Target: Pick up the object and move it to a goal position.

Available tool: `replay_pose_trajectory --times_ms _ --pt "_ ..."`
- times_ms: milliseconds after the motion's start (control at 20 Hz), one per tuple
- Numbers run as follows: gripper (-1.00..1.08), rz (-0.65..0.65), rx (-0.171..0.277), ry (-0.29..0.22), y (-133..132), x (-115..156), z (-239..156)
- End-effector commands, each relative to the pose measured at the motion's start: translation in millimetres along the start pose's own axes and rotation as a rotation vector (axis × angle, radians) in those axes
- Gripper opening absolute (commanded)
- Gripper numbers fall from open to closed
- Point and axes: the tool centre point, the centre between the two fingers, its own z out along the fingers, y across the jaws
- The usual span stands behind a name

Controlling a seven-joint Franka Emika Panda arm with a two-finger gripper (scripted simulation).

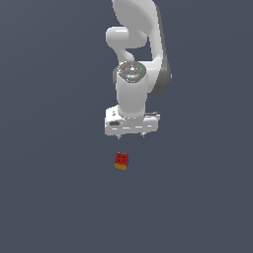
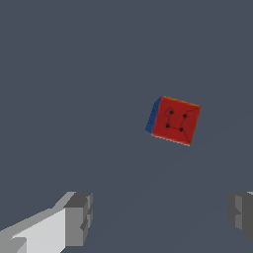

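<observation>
A white robot arm (image 1: pixel 136 54) reaches down from the top centre of the exterior view over a plain dark grey-blue tabletop (image 1: pixel 49 197), its pincer (image 1: pixel 131 134) pointing downward just above the middle of the frame. The pincer is spread wide and grips nothing: in the wrist view one grey finger (image 2: pixel 79 217) sits at the lower left of the frame and the other shows only partly at the lower right edge, with bare surface between them. The cube (image 1: pixel 121 161), far smaller than the pincer, lies a little below the centre of the exterior view, beneath the fingertips and slightly toward the exterior view's left of them, clearly apart from the arm. Its red face carries dark dots and faces the camera, with a yellow-orange strip along its lower edge and a sliver of blue on the side toward the exterior view's right. In the wrist view the cube sits right of centre in the frame, turned at a slight angle, its red face with four dark dots toward the lens and a blue side showing on its left edge. It lies beyond the fingers rather than between them, closer to the line of the right-hand finger than to the left-hand one. The cube touches neither finger.
</observation>
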Motion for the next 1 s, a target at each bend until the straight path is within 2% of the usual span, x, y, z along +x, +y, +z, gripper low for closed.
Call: replay_pose_trajectory --times_ms 0,400,950 --pt "1.00 -0.028 -0.002 0.000 1 1 2" --pt "1.00 -0.178 -0.009 -0.001 6 8 11" --pt "1.00 -0.473 -0.019 -0.004 17 21 28"
